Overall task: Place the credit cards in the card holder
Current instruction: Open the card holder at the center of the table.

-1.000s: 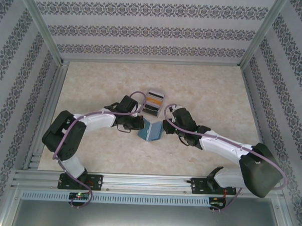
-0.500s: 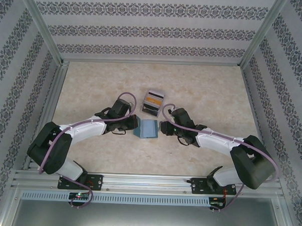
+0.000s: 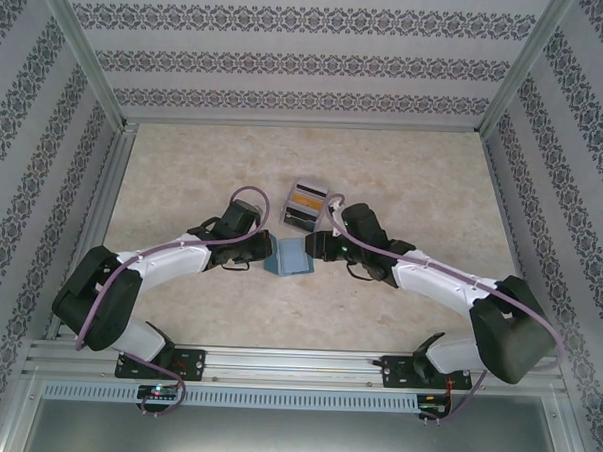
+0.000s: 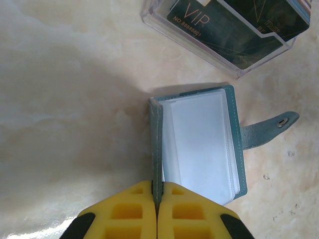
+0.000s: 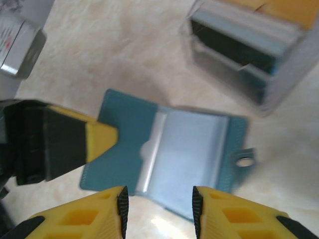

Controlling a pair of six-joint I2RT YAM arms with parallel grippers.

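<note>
Card holder: we see the card holder point(image 3: 291, 256) lying open on the worktop point(image 3: 183, 181), between the two tools and just on the near side of the clear box point(image 3: 307, 204).
Left tool: the left tool point(image 4: 157, 188) has its fingers pressed together on the edge of the holder's teal cover, pinning that flap.
Right tool: the right tool point(image 5: 158, 196) is partly open and carries nothing; it hovers over the near edge of the open holder.
Done, as we judge it: the holder is unsnapped and spread, with its pocket pages point(image 4: 199, 149) exposed.
Left to do: every card. The pockets look bare to us, and the cards point(image 4: 209, 20) stand upright in the clear box. We cannot tell how many there are.
Around: the strap point(image 4: 271, 127) with its snap sticks out flat on the side away from the pinned cover.
In the way: the box stands close behind the holder, so we expect a tight reach between them. The loose pages may close once released, and the pocket mouths look narrow for thin cards.
</note>
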